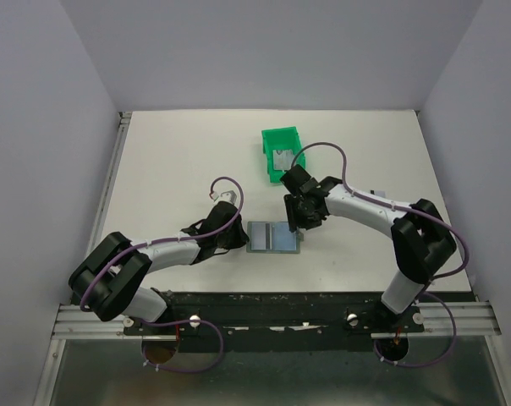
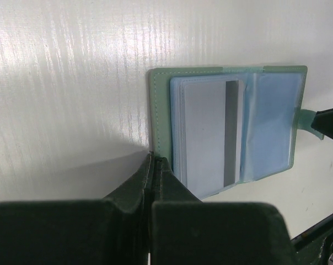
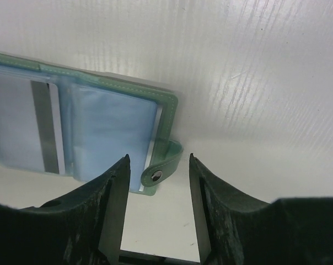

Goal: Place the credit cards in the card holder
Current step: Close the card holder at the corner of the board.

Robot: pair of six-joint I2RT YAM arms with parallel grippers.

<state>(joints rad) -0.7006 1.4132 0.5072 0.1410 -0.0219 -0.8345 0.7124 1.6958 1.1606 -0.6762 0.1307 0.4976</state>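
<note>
The card holder [image 1: 272, 237] lies open and flat on the white table, pale blue pockets up. One credit card [image 2: 208, 132], its black stripe running down one side, sits in the left pocket; the stripe also shows in the right wrist view [image 3: 42, 132]. My left gripper [image 2: 154, 158] is shut, its tips touching the holder's left cover edge [image 2: 158, 110]. My right gripper [image 3: 158, 158] stands open astride the holder's snap strap [image 3: 161, 168] and touches nothing. Another credit card [image 1: 282, 160] lies in the green bin.
The bright green plastic bin [image 1: 271, 139] stands just behind the right arm's wrist. White walls close the table on the left, back and right. The arms' base rail [image 1: 272, 317] runs along the near edge.
</note>
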